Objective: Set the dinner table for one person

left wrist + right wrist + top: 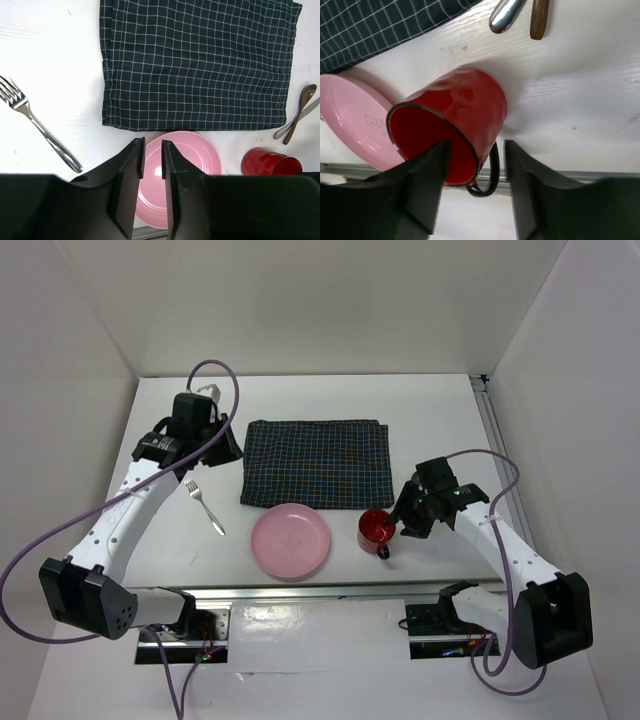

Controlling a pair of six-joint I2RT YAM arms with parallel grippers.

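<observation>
On the dinner table (pixel 430 410) a navy checked cloth (pixel 315 462) lies flat in the middle. In front of it are a pink plate (pixel 290 540) and an upright red mug (pixel 377 529); a fork (pixel 205 507) lies to the left. My right gripper (pixel 476 145) is open astride the mug (pixel 450 130), one finger inside the rim, the other outside past the black handle (pixel 490 175). My left gripper (pixel 153 145) hovers over the cloth's left edge, fingers nearly together with nothing between them. A wooden spoon (pixel 300 107) and a knife (pixel 295 122) lie right of the cloth.
The metal rail (pixel 300 592) runs along the near edge, just in front of the plate and mug. White walls enclose the table at the back and both sides. The right arm (pixel 500 540) covers the table right of the mug.
</observation>
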